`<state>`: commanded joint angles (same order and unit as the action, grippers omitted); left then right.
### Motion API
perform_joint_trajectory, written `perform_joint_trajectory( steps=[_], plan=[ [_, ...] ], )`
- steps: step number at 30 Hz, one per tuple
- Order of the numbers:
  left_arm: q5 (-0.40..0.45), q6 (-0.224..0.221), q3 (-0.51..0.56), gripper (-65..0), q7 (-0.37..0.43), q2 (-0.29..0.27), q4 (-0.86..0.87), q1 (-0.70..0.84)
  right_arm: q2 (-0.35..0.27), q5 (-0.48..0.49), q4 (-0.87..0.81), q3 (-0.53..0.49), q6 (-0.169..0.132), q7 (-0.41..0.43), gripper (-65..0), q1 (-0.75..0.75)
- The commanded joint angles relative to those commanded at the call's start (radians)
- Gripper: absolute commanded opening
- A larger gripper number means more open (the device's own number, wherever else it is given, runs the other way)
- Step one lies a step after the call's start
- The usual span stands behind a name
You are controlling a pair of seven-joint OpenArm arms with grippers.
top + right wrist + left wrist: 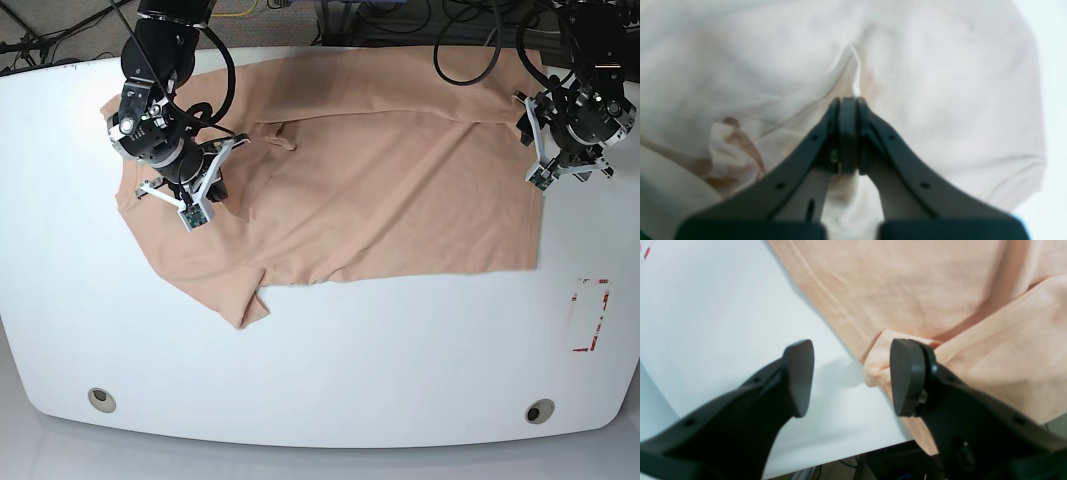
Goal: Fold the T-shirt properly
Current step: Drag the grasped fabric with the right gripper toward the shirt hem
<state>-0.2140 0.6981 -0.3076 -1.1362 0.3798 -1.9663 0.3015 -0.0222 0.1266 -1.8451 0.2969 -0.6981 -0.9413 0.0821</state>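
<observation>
The peach T-shirt (pixel 380 190) lies spread across the back half of the white table (pixel 350 350), with one sleeve (pixel 245 305) pointing toward the front. My left gripper (pixel 853 376) is open at the shirt's edge by the table's back edge. A small rolled corner of cloth (pixel 877 368) lies between its fingers, beside the right finger (pixel 907 376). In the base view that left gripper (pixel 530 120) is at the shirt's right side. My right gripper (pixel 848 100) is shut on a raised ridge of the T-shirt (pixel 940 100). In the base view the right gripper (pixel 228 150) is over the shirt's left part.
A red-outlined rectangle (pixel 590 315) is marked on the table at the front right. Cables (pixel 470 30) hang behind the back edge. Two round holes (pixel 100 400) sit near the front edge. The table's back edge (pixel 840 456) runs behind my left gripper's fingertips.
</observation>
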Motion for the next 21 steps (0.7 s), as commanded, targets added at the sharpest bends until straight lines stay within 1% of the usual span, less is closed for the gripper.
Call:
perform_joint_trajectory(
  steps=[6,12,15,16,17,19,20,21],
  plan=[
    [0.0,0.0,0.0,-31.5,0.0,0.002,0.0,0.0,0.0,0.0,0.046,0.0,0.0,0.002,-65.0,-0.038],
    [0.0,0.0,0.0,-31.5,0.0,0.002,0.0,0.0,0.0,0.0,0.097,-0.002,0.0,0.031,-64.2,-0.071],
    [0.0,0.0,0.0,-31.7,0.0,0.002,0.0,0.0,0.0,0.0,0.132,-0.002,0.0,0.031,-59.3,-0.086],
    [0.0,0.0,0.0,-31.7,0.0,0.002,0.0,0.0,0.0,-0.002,0.147,-0.002,0.0,0.031,-55.6,-0.094],
    [0.0,0.0,0.0,-31.7,0.0,0.002,0.0,0.0,0.0,-0.002,0.153,-0.002,0.0,0.032,-54.1,-0.095],
    [0.0,0.0,0.0,-31.7,0.0,0.002,0.0,0.0,-0.002,0.0,0.169,-0.002,0.0,0.032,-45.5,-0.104],
    [0.0,0.0,0.0,-31.7,0.0,0.002,0.0,0.0,-0.002,0.0,0.169,-0.002,0.0,0.032,-42.8,-0.106],
    [0.0,0.0,0.0,-31.7,0.0,0.002,0.0,0.0,-0.002,0.0,0.169,-0.002,0.0,0.032,-37.4,-0.106]
  ],
)
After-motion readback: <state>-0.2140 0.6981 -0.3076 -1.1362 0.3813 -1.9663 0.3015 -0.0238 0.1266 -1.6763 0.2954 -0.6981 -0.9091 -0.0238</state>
